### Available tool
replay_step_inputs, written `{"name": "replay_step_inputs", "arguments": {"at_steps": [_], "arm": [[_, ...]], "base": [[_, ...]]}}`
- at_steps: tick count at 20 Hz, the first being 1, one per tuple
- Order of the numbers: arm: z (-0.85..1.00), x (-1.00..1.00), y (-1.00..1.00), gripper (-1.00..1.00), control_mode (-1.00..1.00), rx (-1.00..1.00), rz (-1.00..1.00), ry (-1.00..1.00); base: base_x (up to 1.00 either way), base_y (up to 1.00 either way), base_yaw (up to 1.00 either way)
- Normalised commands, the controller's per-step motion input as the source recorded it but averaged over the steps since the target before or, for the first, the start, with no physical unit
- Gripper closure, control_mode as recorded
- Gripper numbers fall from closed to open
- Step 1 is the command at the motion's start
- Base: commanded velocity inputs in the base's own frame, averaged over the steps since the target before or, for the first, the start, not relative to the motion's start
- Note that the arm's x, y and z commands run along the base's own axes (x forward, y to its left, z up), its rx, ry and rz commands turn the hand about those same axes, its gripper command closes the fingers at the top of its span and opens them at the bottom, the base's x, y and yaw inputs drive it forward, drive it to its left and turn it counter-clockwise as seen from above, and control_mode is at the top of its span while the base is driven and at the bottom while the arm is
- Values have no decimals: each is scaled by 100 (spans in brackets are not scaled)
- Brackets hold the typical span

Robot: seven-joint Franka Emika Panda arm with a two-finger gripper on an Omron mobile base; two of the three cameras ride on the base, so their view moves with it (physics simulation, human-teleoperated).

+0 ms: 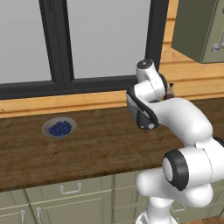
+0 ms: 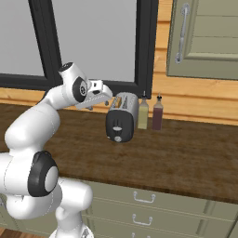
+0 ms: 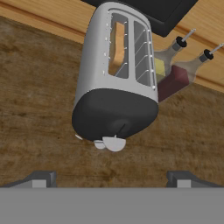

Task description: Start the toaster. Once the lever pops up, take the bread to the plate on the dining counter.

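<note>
The dark grey toaster [image 2: 122, 118] stands on the wooden counter in front of the window. In the hand view the toaster [image 3: 116, 87] lies just ahead, its silver top and two slots facing me. The tan bread [image 3: 117, 41] sits in the left slot. A pale lever knob [image 3: 114, 142] shows low on the dark front face. My gripper [image 2: 107, 95] hangs just left of the toaster's top and a little above it, open, with its fingertips [image 3: 43, 178] wide apart and nothing between them. The plate and the dining counter are out of view.
Two bottles, one yellow [image 2: 143, 114] and one dark red [image 2: 157, 114], stand right beside the toaster against the wall. A grey bowl of blue berries [image 1: 59, 127] sits far left on the counter [image 1: 100, 144]. A wall cabinet [image 2: 204, 37] hangs at upper right. Drawers run below.
</note>
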Motion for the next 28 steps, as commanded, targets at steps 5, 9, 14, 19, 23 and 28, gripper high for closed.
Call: {"name": "replay_step_inputs", "arguments": {"at_steps": [5, 9, 14, 19, 23, 28], "arm": [[0, 0, 0, -100, -100, 0, 0, 0], [0, 0, 0, -100, -100, 0, 0, 0], [0, 0, 0, -100, -100, 0, 0, 0], [0, 0, 0, -100, -100, 0, 0, 0], [0, 0, 0, -100, -100, 0, 0, 0], [0, 0, 0, -100, -100, 0, 0, 0]], "base": [[0, 0, 0], [0, 0, 0], [0, 0, 0], [0, 0, 0], [0, 0, 0], [0, 0, 0]]}}
